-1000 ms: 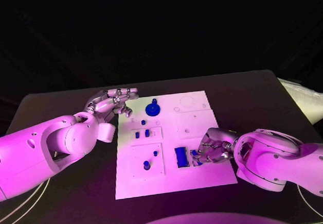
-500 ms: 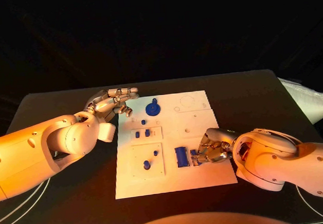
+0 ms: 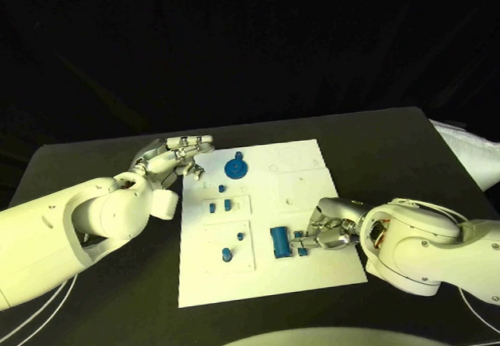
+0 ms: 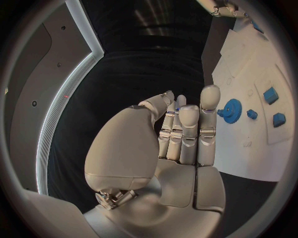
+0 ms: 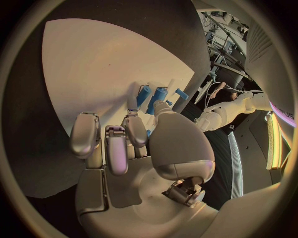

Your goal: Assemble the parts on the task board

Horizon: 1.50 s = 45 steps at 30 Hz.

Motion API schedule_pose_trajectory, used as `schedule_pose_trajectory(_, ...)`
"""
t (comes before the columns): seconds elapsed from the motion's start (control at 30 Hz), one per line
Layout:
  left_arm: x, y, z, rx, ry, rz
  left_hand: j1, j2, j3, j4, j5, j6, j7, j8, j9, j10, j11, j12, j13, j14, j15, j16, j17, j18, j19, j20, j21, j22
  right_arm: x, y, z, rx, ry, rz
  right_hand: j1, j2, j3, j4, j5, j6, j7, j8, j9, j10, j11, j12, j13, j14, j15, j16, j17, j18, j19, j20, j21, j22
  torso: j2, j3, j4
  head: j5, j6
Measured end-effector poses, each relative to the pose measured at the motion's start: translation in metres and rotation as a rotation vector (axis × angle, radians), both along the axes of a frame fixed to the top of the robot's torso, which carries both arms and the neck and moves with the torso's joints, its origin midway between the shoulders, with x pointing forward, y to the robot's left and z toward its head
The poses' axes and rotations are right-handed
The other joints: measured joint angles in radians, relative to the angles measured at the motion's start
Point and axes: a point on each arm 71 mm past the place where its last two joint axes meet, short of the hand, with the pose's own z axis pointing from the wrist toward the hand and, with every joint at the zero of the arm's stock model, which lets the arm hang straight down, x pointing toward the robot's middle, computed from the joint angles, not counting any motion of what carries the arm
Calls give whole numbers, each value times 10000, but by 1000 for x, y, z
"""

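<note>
Right hand: the right hand [image 3: 329,230] is raised above the near right part of the task board [image 3: 308,186], fingers curled down over a small blue part [image 3: 303,251] just beside the lying blue cylinder [image 3: 280,240]. In the right wrist view the fingertips [image 5: 136,130] hang over two blue pieces [image 5: 151,98] lying on the white plate; whether a piece is actually pinched, I cannot tell.
Left hand: the left hand [image 3: 178,156] rests at the far left corner of the task board, fingertips at its edge. In the left wrist view its fingers [image 4: 188,130] stand straight and close together, thumb alongside, with nothing held.
Task board: one white plate, lying in the middle of the black tabletop [image 3: 415,149], between the two arms.
Blue gear: one blue gear [image 3: 237,169], on the far part of the board, near the left hand but apart from it.
Small parts, left column: about five small blue pieces [image 3: 218,206] counted in the head view, spread down the board's left side, with an oval piece [image 3: 227,254] nearest the robot.
Parts by the right hand: one lying cylinder and one small piece, close together.
</note>
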Motion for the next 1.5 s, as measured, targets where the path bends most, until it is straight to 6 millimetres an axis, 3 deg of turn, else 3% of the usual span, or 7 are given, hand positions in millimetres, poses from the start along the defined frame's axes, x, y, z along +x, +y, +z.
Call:
schedule_pose_trajectory(0.07,0,0,0,1,2,0,0,0,0,0,0,0,0,0,0,0,0,0,-1,0,0,0,0,1,0,0,0,0,0,-2,0,-22,-25,-8,10,-2,-80,-78,-156,0,0,4,25,1,-1,0,8,0,0,0,-1,0,36,-36,0,10,-1,0,2,0,-1)
schedule_pose_trajectory(0.23,0,0,0,4,6,-2,0,0,0,0,0,0,0,0,0,0,0,0,-1,0,0,0,1,0,0,0,0,0,-1,-6,1,-102,-41,28,884,-85,-289,-364,-964,0,0,37,91,0,0,-1,31,0,0,0,-1,0,35,-35,0,7,-4,1,2,-1,-1)
schedule_pose_trajectory(0.4,0,1,-1,10,13,0,0,0,0,0,0,0,0,0,0,0,0,0,-1,0,0,0,1,0,0,0,0,0,-2,-6,1,-169,-11,205,1289,-120,-482,-571,-1630,0,0,37,130,-2,2,-42,68,0,1,0,-1,0,35,-35,0,-19,-4,2,0,6,9)
schedule_pose_trajectory(0.5,0,1,-1,16,18,-3,0,0,0,0,0,0,0,0,0,0,0,0,-2,0,0,0,1,1,0,0,0,0,-2,-7,0,-233,12,300,1414,-66,-516,-604,-1826,0,0,37,143,-3,3,-42,82,0,1,0,-2,0,35,-35,0,-19,-5,2,3,3,11)
schedule_pose_trajectory(0.9,0,1,-2,24,32,-16,0,0,0,0,0,0,0,0,0,0,0,0,-3,1,1,0,2,1,0,0,0,1,4,-9,-4,-442,7,421,1591,111,-542,-631,-1880,16,-16,42,205,-22,23,-39,157,0,2,0,-3,0,35,-35,0,38,6,-3,10,0,12)
schedule_pose_trajectory(1.07,0,1,-2,27,35,-24,0,0,0,0,0,0,0,0,0,0,0,0,-3,1,1,0,-27,0,0,0,0,1,10,-9,-5,-495,-106,398,1677,197,-542,-630,-1880,35,-32,183,250,-32,33,11,185,0,4,0,-3,-1,72,3,0,72,6,-5,15,30,-12)
schedule_pose_trajectory(1.5,0,1,-2,36,39,-29,0,0,0,0,0,0,0,0,0,0,0,0,-4,1,1,0,-26,0,0,0,0,1,11,-8,-5,-369,-172,488,1839,222,-703,-725,-1810,-109,27,74,248,-18,21,-263,270,1,5,-1,5,0,64,10,-56,-113,-5,-2,-2,29,-37)
